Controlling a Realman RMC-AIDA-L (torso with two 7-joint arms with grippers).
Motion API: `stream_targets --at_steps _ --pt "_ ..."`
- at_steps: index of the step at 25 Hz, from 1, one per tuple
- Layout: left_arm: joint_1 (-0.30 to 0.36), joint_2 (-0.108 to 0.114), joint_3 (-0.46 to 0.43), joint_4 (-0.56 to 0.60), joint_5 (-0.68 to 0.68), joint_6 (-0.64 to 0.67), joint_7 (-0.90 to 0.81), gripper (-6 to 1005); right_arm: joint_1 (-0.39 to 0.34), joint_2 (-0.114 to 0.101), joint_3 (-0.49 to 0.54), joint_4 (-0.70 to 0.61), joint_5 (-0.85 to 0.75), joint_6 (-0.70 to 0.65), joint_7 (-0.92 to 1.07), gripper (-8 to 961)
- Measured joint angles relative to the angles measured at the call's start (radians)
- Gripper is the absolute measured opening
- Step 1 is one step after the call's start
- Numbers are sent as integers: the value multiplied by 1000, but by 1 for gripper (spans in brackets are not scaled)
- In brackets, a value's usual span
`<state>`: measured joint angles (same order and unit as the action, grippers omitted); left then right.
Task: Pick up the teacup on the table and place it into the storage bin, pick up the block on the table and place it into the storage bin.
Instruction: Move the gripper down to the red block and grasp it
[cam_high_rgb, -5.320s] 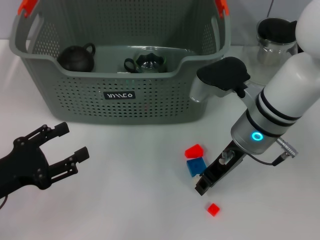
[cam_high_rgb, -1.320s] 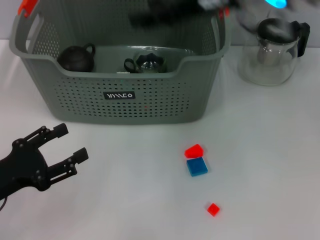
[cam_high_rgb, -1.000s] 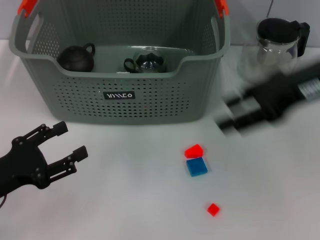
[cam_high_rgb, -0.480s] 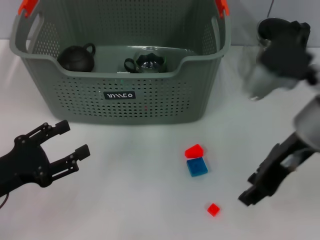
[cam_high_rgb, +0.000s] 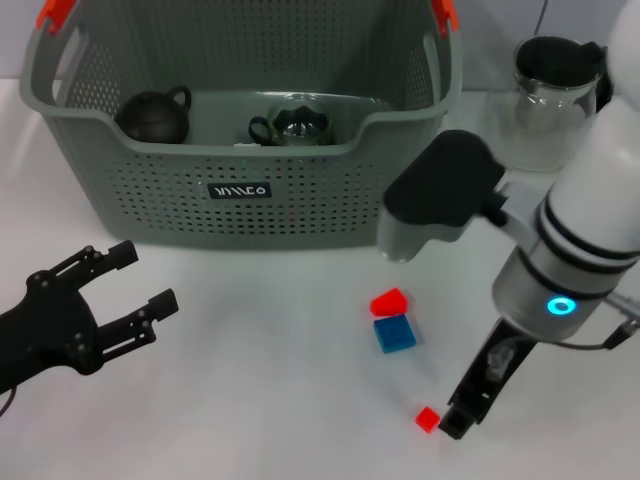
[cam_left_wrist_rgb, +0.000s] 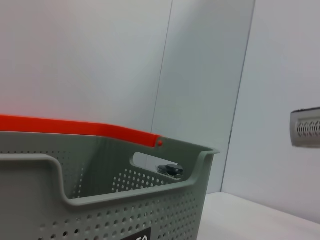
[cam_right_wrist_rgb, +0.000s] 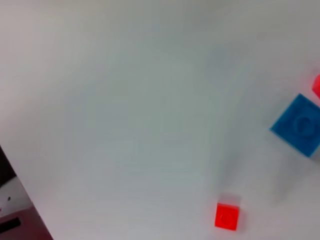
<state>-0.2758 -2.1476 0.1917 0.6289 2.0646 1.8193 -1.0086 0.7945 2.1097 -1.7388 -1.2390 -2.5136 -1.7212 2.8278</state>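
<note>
- lay on the white desk (cam_high_rgb: 250, 400): small red block (cam_high_rgb: 428, 419), loose, at the near edge, just beside the right end effector (cam_high_rgb: 462, 417) tip; also caught in the right wrist view as a red square (cam_right_wrist_rgb: 227, 216).
- sat a little farther back: blue block (cam_high_rgb: 394, 333), with a rounded red block (cam_high_rgb: 388, 301) touching its far side; both between the small red block and the storage bin (cam_high_rgb: 240, 205); blue block also seen at the edge of the right wrist view (cam_right_wrist_rgb: 300, 125).
- stood at the back of the desk: grey perforated storage bin with orange handle clips; held a dark teapot (cam_high_rgb: 153, 115) on its left side and a glass teacup (cam_high_rgb: 293, 125) near its middle, apart from each other.
- hung low over the desk, pointed downward: right end effector, carrying nothing; could not tell whether parted or closed.
- hovered at the near left, well apart from the blocks: left end effector (cam_high_rgb: 115, 300), fingers spread, released.
- stood beyond the right arm, beside the bin: glass pitcher (cam_high_rgb: 552, 85) with black lid.
</note>
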Motion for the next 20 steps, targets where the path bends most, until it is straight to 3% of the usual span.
stream_targets --at_steps 10,20 --pt "-6 -1 0 -2 1 -6 1 825 -8 1 -158 14 29 102 87 453" --pt "-8 0 0 -8 4 -6 1 825 8 1 -201 81 21 182 134 442"
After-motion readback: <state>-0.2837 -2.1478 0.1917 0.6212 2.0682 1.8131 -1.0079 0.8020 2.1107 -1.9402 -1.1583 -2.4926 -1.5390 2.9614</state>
